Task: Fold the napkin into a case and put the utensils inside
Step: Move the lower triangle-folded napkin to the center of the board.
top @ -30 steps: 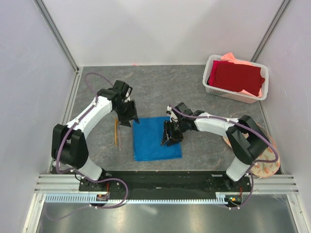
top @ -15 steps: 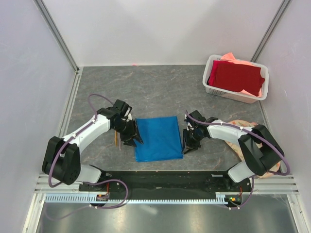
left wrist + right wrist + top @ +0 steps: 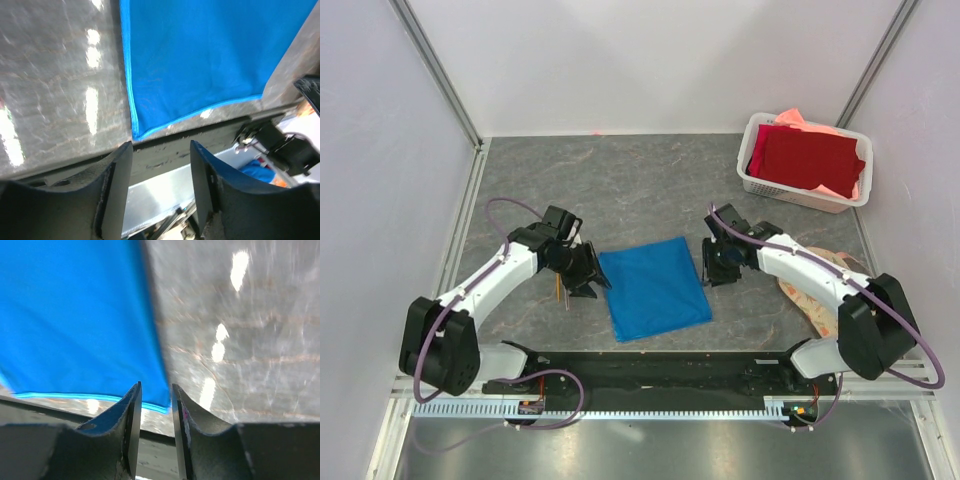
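Observation:
The bright blue napkin (image 3: pixel 655 288) lies flat on the grey table, turned a little askew. It fills the upper part of the left wrist view (image 3: pixel 200 60) and the left of the right wrist view (image 3: pixel 75 315). My left gripper (image 3: pixel 588 279) is open and empty just off the napkin's left edge, jaws wide apart (image 3: pixel 161 170). My right gripper (image 3: pixel 718 266) is beside the napkin's right edge, jaws narrowly apart with nothing between them (image 3: pixel 156 405). The thin orange utensils (image 3: pixel 558 291) lie left of the napkin, mostly hidden under my left gripper.
A white basket (image 3: pixel 752 180) with a dark red cloth (image 3: pixel 805 158) and a salmon-pink cloth stands at the back right. A round floral mat (image 3: pixel 828 305) lies under my right arm. The black arm-base rail runs along the near edge.
My right gripper came off the napkin and moved to its right side. My left gripper moved nearer along the left edge. The napkin's near end swung slightly right.

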